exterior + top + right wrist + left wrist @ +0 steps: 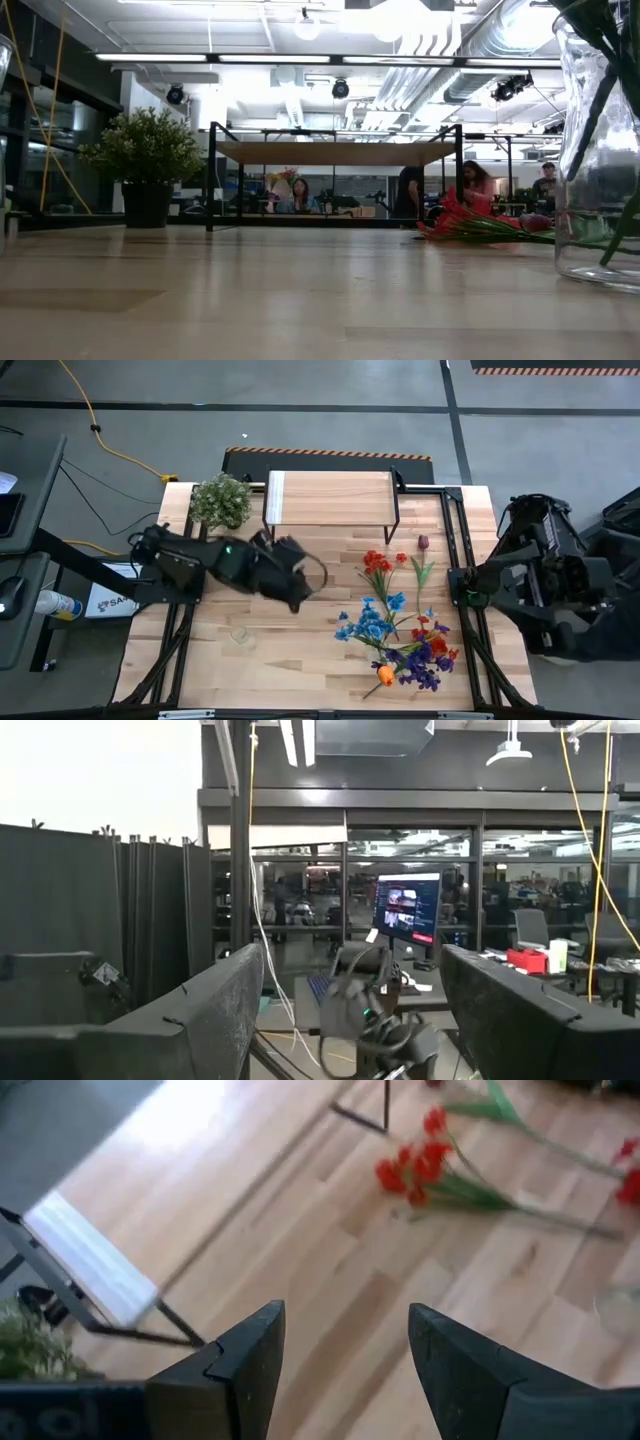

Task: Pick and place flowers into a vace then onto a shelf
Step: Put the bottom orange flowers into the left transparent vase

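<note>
While the flowers (400, 622) lie near the counter's right edge, the left gripper (345, 1370) hovers mid-counter, fingers apart and empty; the right gripper (350, 1010) waits open.

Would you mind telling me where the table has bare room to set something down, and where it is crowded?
The near left of the table is mostly bare wood, between the left gripper and the front edge, though a clear vase stands there. A strip between the shelf and the flowers is also bare. The right half is crowded with flowers; the back left corner holds a potted plant.
</note>
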Controlling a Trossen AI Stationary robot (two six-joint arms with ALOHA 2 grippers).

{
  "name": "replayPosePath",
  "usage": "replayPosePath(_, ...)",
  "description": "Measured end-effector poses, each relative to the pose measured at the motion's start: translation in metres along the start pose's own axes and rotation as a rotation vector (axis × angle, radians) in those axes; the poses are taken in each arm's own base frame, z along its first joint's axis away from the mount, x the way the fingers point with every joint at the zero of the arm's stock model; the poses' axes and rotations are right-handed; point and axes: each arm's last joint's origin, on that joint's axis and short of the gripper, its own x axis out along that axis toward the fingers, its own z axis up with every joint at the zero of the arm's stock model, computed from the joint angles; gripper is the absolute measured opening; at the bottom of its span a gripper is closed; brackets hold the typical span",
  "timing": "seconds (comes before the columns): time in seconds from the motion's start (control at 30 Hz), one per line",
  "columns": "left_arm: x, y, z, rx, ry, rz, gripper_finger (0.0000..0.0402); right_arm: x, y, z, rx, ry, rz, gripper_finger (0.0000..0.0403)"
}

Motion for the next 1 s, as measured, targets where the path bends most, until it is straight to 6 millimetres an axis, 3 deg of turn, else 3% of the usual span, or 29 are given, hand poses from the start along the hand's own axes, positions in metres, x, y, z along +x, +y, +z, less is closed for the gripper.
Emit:
replayPosePath(0.27, 0.007, 0.043, 0.034, -0.097, -0.056, -0.012, 0.0246, 0.001, -0.006, 0.009, 0.025, 0.003, -0.021, 0.0294)
replayPosePath(0.6, 0.041, 0.084, 0.076, -0.194, -0.002, -0.293, 0.0246, 0.002, -0.01, 0.012, 0.04, 0.049, -0.076, 0.0294)
replayPosePath(0.73, 0.064, 0.091, 0.077, -0.174, 0.065, -0.393, 0.0246, 0.002, -0.01, 0.012, 0.039, 0.06, -0.086, 0.0294)
replayPosePath(1.0, 0.11, 0.082, 0.065, -0.097, 0.096, -0.636, 0.0246, 0.001, -0.011, 0.011, 0.04, 0.098, -0.124, 0.0294)
